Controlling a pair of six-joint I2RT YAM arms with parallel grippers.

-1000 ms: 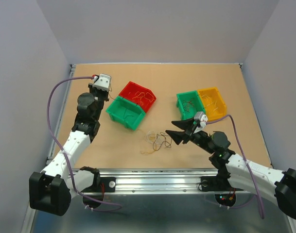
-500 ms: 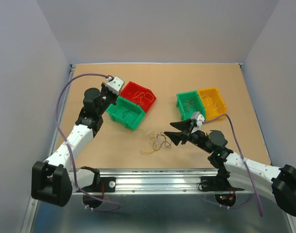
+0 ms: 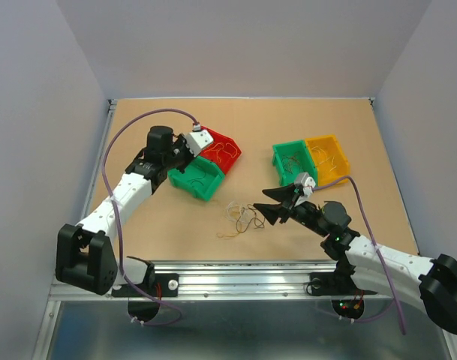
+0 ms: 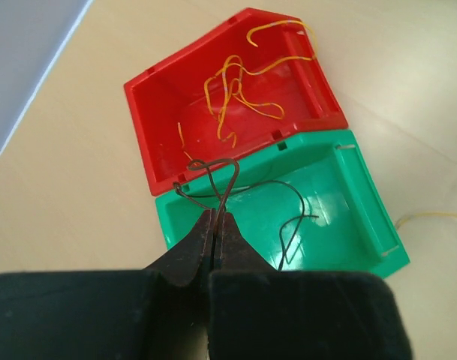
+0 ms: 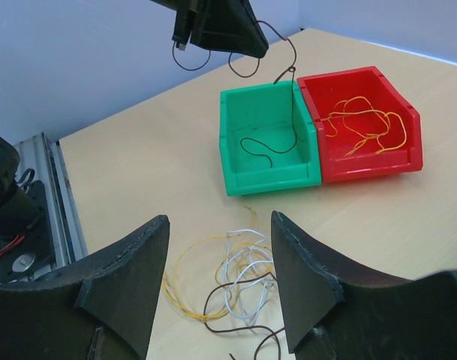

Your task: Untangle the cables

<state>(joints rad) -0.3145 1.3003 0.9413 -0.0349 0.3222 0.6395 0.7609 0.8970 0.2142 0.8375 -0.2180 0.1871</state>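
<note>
The cables [image 3: 241,217] lie in a small loopy tangle of yellow, whitish and dark wires on the table, and also show in the right wrist view [image 5: 243,277]. My right gripper [image 3: 260,201] is open and empty, its jaws wide apart just right of the tangle [image 5: 220,219]. My left gripper [image 3: 189,156] is shut on a dark wire [image 4: 213,176] and holds it above the left green bin [image 4: 363,225]. The wire's free end hangs into that bin [image 5: 292,97]. Orange-yellow wires [image 4: 236,97] lie in the red bin [image 4: 160,112].
A second green bin [image 3: 292,160] and a yellow bin [image 3: 327,157] stand side by side at the back right, each with thin wires inside. A metal rail [image 3: 236,274] runs along the near edge. Grey walls close in the table's sides and back.
My left gripper has swung right, from left of the bins to over the green and red bins. The right gripper shifted slightly left, then stayed still.
</note>
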